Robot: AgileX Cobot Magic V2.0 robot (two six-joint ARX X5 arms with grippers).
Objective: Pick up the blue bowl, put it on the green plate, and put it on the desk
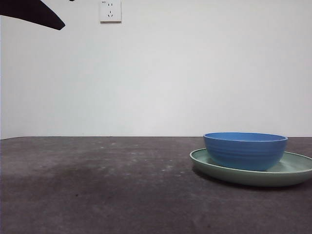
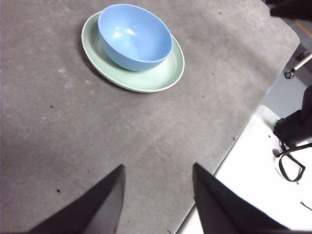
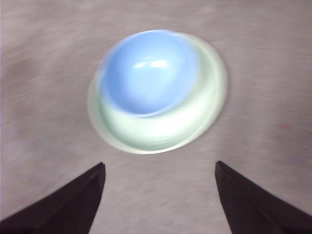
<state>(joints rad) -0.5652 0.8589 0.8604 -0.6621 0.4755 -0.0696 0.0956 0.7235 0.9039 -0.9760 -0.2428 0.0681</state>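
Observation:
The blue bowl (image 1: 245, 150) (image 2: 134, 36) (image 3: 148, 72) sits upright on the green plate (image 1: 292, 168) (image 2: 163, 77) (image 3: 161, 129), off-centre toward one rim, at the right of the desk (image 1: 97, 185). My right gripper (image 3: 160, 168) hangs open above the desk a short way from the plate, holding nothing; its view is blurred. My left gripper (image 2: 158, 170) is open and empty, well away from the plate, near the desk's edge. In the front view only a black tip of an arm (image 1: 36, 13) shows at the top left corner.
A white wall with a socket (image 1: 110, 10) stands behind the desk. The left wrist view shows the desk's edge (image 2: 243, 131), a white surface (image 2: 253, 190) with black cables beyond it, and part of the other arm (image 2: 292, 7) at a top corner.

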